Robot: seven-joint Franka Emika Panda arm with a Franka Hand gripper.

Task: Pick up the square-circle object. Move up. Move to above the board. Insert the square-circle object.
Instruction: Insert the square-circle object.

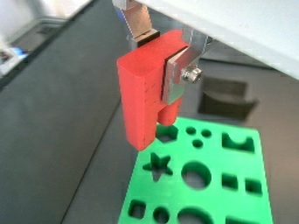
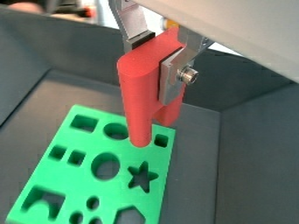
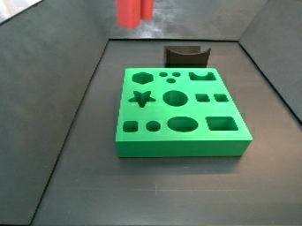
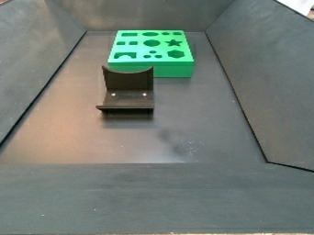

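My gripper (image 1: 160,57) is shut on the square-circle object (image 1: 140,96), a red peg that hangs upright from the silver fingers (image 1: 177,74). The same grip shows in the other wrist picture, with the gripper (image 2: 158,59) on the peg (image 2: 138,96). The peg is high in the air, near the far edge of the board (image 1: 198,179), a green slab with many shaped holes (image 2: 93,166). In a side view only the peg's lower end (image 3: 134,12) shows at the top, above and behind the board (image 3: 183,115). The board also shows at the back of a side view (image 4: 153,50), where the gripper is out of view.
The dark fixture (image 3: 185,56) stands on the floor right behind the board, also seen in a wrist view (image 1: 228,96) and a side view (image 4: 127,89). Dark sloping walls enclose the floor on all sides.
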